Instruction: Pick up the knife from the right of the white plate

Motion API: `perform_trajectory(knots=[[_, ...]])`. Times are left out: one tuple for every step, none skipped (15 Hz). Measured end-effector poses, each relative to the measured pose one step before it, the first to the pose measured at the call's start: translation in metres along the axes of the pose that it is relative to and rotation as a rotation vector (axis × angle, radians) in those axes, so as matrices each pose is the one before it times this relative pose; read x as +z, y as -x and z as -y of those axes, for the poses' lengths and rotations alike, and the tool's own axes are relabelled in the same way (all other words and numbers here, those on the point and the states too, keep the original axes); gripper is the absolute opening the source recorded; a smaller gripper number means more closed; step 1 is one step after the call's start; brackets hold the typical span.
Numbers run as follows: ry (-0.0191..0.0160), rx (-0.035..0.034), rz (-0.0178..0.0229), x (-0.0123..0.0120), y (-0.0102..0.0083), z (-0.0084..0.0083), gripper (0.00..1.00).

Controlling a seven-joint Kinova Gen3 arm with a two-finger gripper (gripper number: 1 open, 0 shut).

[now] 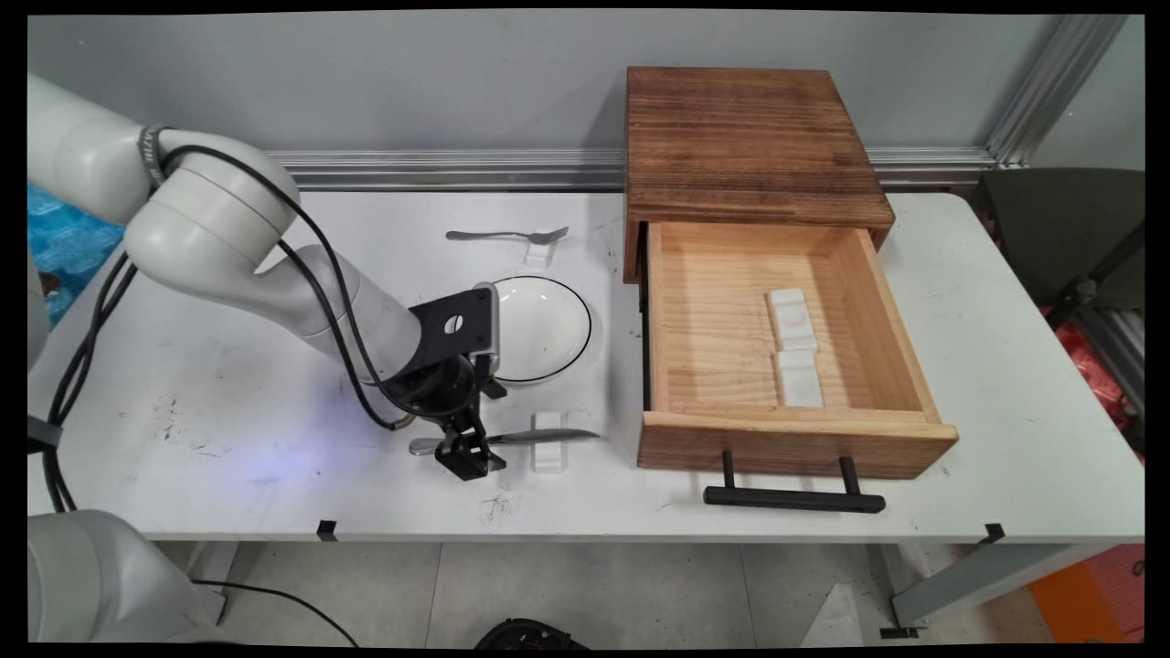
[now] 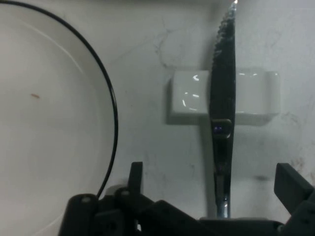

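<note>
The hand (image 1: 469,454) is lowered to the bench (image 1: 228,439) directly over the handle end of a table knife (image 1: 535,437); its two fingers (image 2: 290,184) stand apart, one on each side of the handle, and no contact with the metal can be confirmed. The knife lies flat, serrated blade pointing toward the wooden drawer unit (image 1: 749,155), with its mid-section resting across a small white cutlery rest (image 1: 549,452). Taking the knife as reference: a white plate (image 1: 548,320) with a thin black rim sits just behind it, close to the hand but not touching the knife. Farther behind the plate, a fork (image 1: 498,236) lies with its tines propped on a second white rest (image 1: 541,249). Beyond the knife tip stands the drawer (image 1: 786,429) — pulled fully open, black bar handle (image 1: 793,496) facing the near bench edge. Inside it, two further white rests (image 1: 793,345) lie end to end on the drawer floor, well apart from the knife.
</note>
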Motion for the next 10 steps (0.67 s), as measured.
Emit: perform_trajectory(knots=[[-0.00011, -0.00344, 0.00105, 0.00009, 0.00073, 0.00041, 1.00], [0.00030, -0.00462, 0.00214, 0.00006, 0.00087, 0.00046, 1.00], [0.00022, -0.00393, 0.00159, -0.00012, 0.00063, 0.00032, 1.00], [0.00009, -0.00412, 0.00242, -0.00021, 0.00070, 0.00030, 1.00], [0.00085, -0.00420, 0.00207, -0.00024, 0.00067, 0.00014, 1.00], [0.00046, -0.00323, 0.00177, -0.00019, 0.00065, 0.00007, 1.00], [0.00096, -0.00345, 0.00202, -0.00012, 0.00069, 0.00014, 1.00], [0.00054, -0.00237, 0.00087, 0.00002, 0.00044, 0.00014, 1.00], [0.00068, -0.00194, 0.00077, 0.00012, 0.00034, 0.00011, 1.00], [0.00058, -0.00137, 0.00053, 0.00018, 0.00025, 0.00009, 1.00]])
